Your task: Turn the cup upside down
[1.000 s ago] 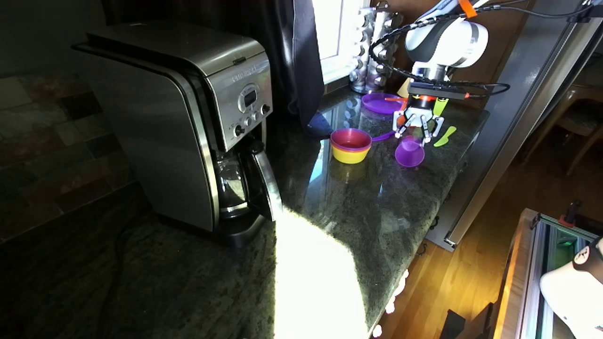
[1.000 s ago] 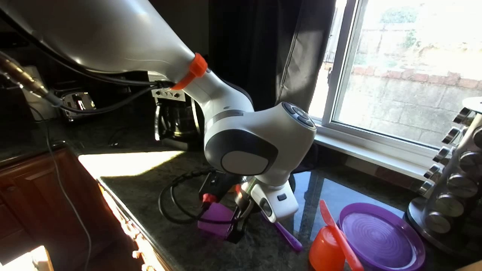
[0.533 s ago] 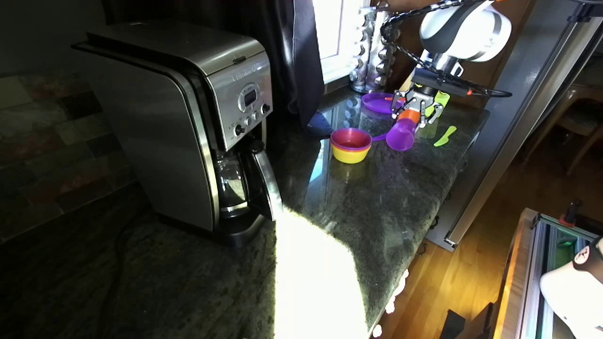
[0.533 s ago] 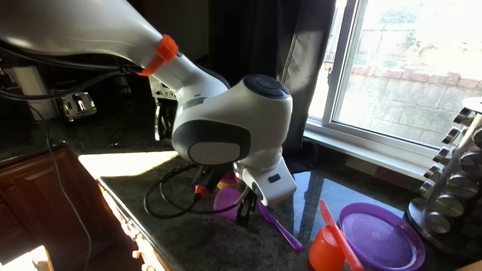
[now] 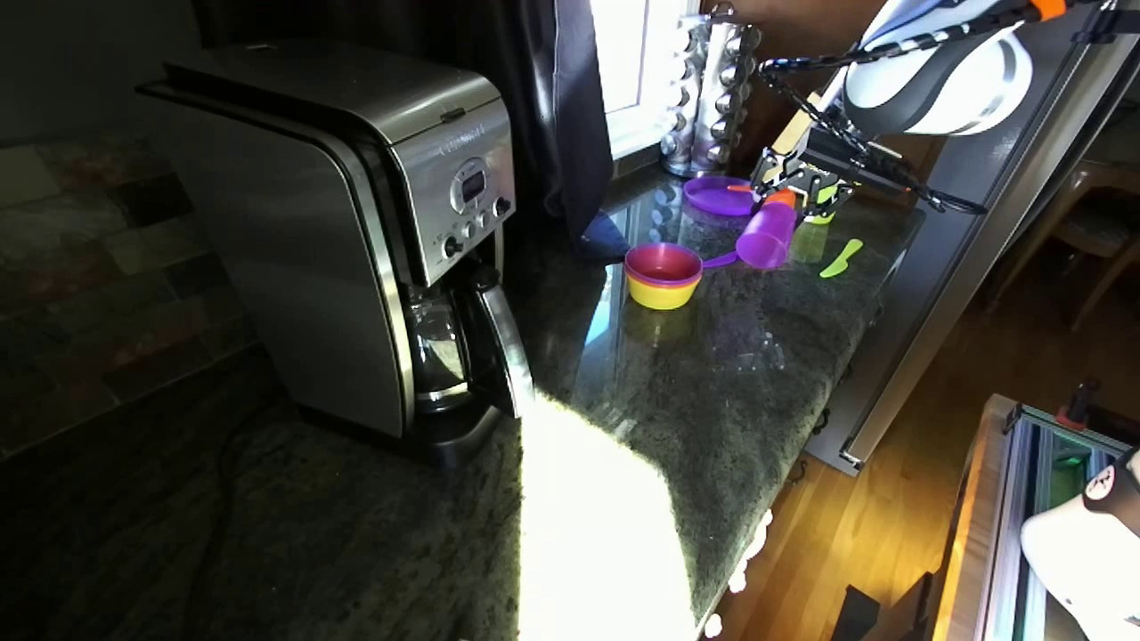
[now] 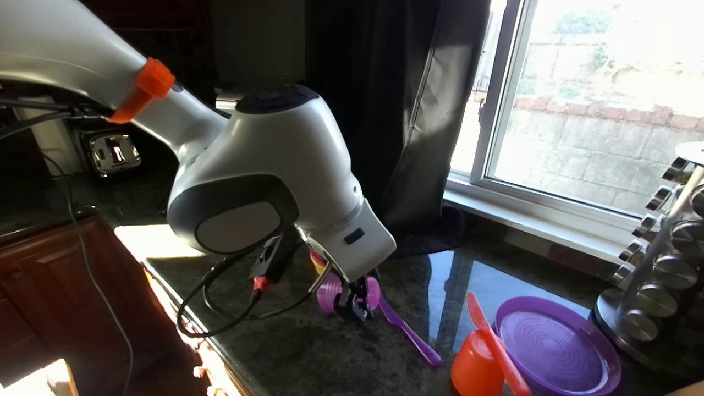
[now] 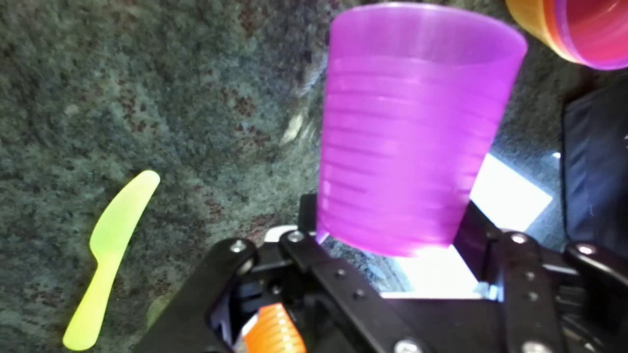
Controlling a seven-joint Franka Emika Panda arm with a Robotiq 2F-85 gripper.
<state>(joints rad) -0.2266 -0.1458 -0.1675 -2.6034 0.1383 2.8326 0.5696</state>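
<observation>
The purple cup (image 5: 766, 240) is tilted on its side, mouth turned toward the coffee maker side in an exterior view. My gripper (image 5: 782, 206) is shut on it near its base. In the wrist view the cup (image 7: 412, 132) has its rim at the top of the picture and its base between the two fingers of the gripper (image 7: 392, 223). The cup looks held above the counter. In an exterior view the gripper (image 6: 356, 302) and wrist hide the middle of the cup (image 6: 328, 294).
Stacked bowls (image 5: 663, 280) stand beside the cup. A purple knife (image 6: 412, 338), a green knife (image 5: 841, 258), an orange cup (image 6: 476, 366) with an orange knife on it and a purple plate (image 6: 555, 346) are nearby. A spice rack (image 6: 660, 286) and coffee maker (image 5: 356, 231) stand on the counter.
The arm and wrist have swung and tilted, turning the held cup further onto its side. The cup has shifted up in an exterior view, away from the coffee maker.
</observation>
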